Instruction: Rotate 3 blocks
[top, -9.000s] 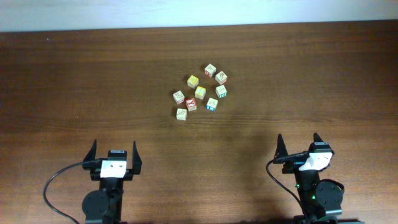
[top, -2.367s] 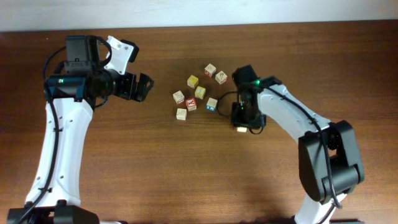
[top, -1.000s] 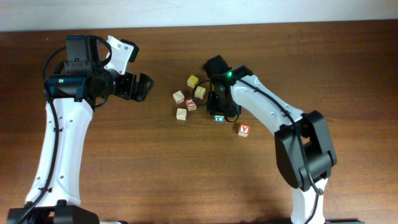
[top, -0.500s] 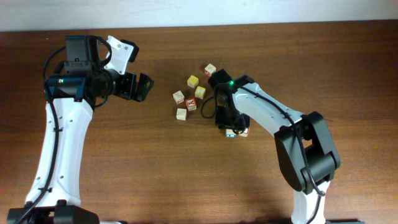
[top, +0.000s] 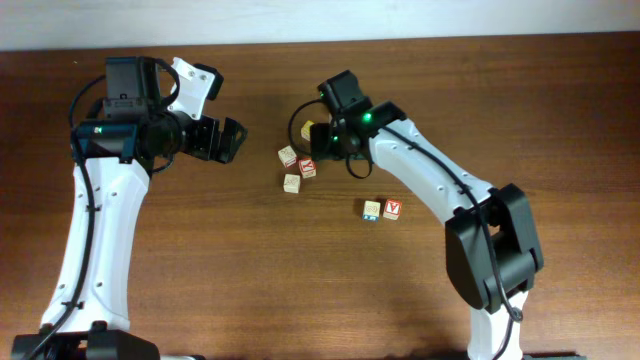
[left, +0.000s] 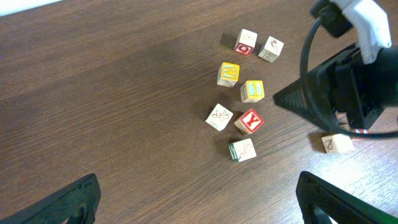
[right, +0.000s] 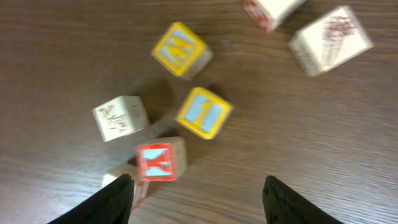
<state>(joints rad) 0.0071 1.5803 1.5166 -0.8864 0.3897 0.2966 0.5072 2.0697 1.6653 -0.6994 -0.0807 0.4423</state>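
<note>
Two blocks lie apart from the cluster: a blue-marked cube (top: 372, 210) and, close beside it, a cube with a red letter face (top: 392, 209). In the cluster are a red-faced cube (top: 307, 167) (right: 158, 162) (left: 249, 121) and a green-marked cube (top: 292, 184) (left: 242, 150). My right gripper (top: 332, 138) (right: 202, 202) hovers open over the cluster with nothing between its fingers. The red-faced cube sits just inside its left finger (right: 115, 199). My left gripper (top: 228, 140) (left: 199, 205) is wide open and empty, held left of the cluster.
Two yellow-faced cubes (right: 181, 50) (right: 204, 112) and a pale cube (right: 118, 118) lie in the cluster, with two red-lettered cubes (left: 246, 41) (left: 271, 48) beyond. My right arm (left: 348, 87) partly covers a set-aside cube (left: 339, 144).
My right gripper has let go of the blue-marked cube beside the red-letter cube, opened, and swung back up and left over the cluster. The left arm has moved up and forward.
</note>
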